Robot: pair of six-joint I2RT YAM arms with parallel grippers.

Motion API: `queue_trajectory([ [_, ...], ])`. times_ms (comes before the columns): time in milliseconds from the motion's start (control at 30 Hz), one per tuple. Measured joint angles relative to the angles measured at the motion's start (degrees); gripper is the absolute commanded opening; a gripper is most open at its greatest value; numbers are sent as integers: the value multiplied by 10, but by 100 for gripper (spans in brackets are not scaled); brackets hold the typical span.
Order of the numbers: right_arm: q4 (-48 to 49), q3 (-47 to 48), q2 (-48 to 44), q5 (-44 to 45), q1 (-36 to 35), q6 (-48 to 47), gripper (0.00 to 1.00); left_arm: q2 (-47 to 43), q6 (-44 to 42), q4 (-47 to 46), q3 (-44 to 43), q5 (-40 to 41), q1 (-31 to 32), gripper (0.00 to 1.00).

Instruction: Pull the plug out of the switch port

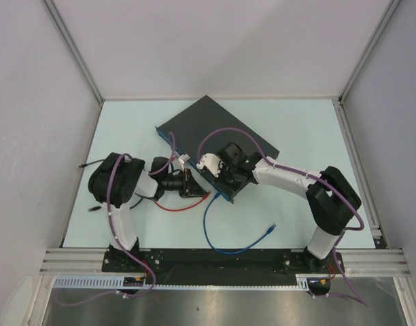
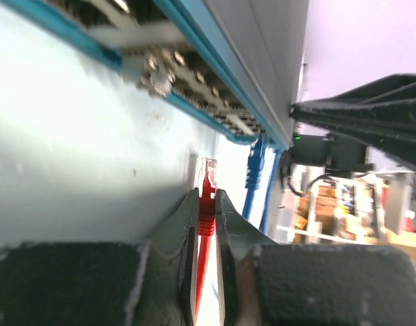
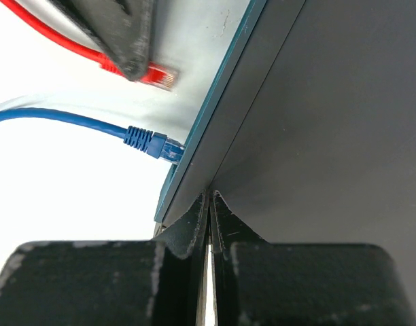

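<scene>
The top camera looks steeply down from above and behind the arm bases, taking in the whole desk and the switch. The left wrist camera peers close along the left pincer at the switch's teal port edge. The right wrist camera, behind the right pincer, skims the switch's dark lid. Both wrist views share the red plug and the blue plug.

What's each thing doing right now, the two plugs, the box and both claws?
switch: lying flat on the table.
red plug: out of the switch, pinched by the left gripper.
blue plug: in a switch port.
left gripper: shut on the red plug.
right gripper: shut, empty, at the switch's edge.
</scene>
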State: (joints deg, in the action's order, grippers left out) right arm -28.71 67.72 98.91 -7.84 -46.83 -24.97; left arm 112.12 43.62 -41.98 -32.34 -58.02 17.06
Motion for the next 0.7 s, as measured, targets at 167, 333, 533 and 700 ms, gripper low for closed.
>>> queue_trajectory([
  [167,0,0,0,0,-1,-3,4,-85,-64,94,16,23,-1,0],
  [333,0,0,0,0,0,-3,4,-207,-156,246,-46,27,-1,0],
  [533,6,0,-5,-7,4,-3,4,-345,-331,483,-180,80,-4,0],
  [700,10,-2,-9,-5,7,-7,4,-414,-457,642,-240,133,-26,0],
])
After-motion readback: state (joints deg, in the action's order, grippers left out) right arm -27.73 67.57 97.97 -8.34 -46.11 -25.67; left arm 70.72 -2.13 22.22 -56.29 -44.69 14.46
